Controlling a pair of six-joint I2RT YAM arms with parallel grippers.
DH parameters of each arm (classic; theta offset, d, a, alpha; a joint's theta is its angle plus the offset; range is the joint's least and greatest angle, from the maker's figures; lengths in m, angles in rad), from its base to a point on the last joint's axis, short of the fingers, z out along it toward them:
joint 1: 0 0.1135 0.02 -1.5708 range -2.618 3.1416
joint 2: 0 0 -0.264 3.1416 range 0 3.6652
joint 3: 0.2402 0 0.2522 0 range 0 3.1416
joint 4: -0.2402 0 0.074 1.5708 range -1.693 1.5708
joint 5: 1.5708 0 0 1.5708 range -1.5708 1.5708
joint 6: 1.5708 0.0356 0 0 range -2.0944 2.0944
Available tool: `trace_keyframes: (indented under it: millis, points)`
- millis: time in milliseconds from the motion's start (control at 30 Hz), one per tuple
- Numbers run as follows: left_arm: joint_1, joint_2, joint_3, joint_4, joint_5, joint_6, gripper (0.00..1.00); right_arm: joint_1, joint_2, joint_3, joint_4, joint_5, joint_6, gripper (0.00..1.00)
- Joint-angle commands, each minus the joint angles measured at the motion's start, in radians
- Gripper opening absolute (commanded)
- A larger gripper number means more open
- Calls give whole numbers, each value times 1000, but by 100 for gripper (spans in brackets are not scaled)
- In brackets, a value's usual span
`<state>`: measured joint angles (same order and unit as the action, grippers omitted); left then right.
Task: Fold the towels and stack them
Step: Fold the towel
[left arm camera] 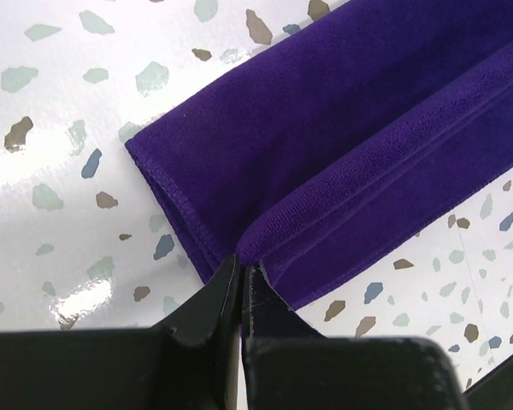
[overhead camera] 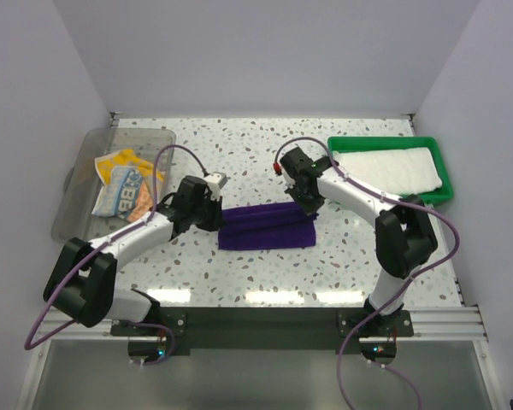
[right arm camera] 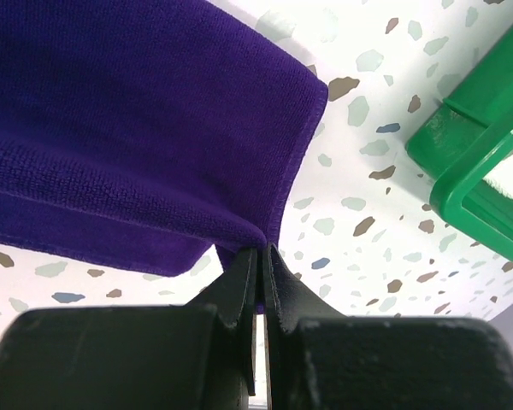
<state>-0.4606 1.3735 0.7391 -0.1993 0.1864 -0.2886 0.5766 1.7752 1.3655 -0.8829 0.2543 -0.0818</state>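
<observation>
Top external: purple towel [overhead camera: 268, 227] folded lengthwise, left hand [overhead camera: 220, 220] and right hand [overhead camera: 311, 210] pinching its ends.

Folded towel [overhead camera: 268, 227] centre; bin [overhead camera: 68, 203] left, tray [overhead camera: 380, 142] right.

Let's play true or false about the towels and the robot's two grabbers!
1. The purple towel lies in the green tray. False: it is on the table; the white towel is in the tray.
2. The left gripper and the right gripper both pinch the purple towel. True.
3. The lettered towel sits in the clear bin. True.
4. The white towel lies on the purple towel. False: they lie apart.
</observation>
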Motion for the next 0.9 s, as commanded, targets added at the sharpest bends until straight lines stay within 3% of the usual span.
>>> trace_keyframes:
  millis: [0, 200, 433, 867]
  points:
    - [4, -11, -18, 8, -34, -1, 0, 5, -19, -20, -11, 57, 5, 0]
    - [4, -16, 0, -26, -79, 20, 0, 16, -33, -22, -19, 65, 13, 0]
    - [4, -10, 121, -124, -162, 124, 0, 23, -60, -11, -33, 60, 17, 0]
    - [0, 35, -1, -75, -73, 85, 0, 51, -22, -103, 21, -29, 74, 0]
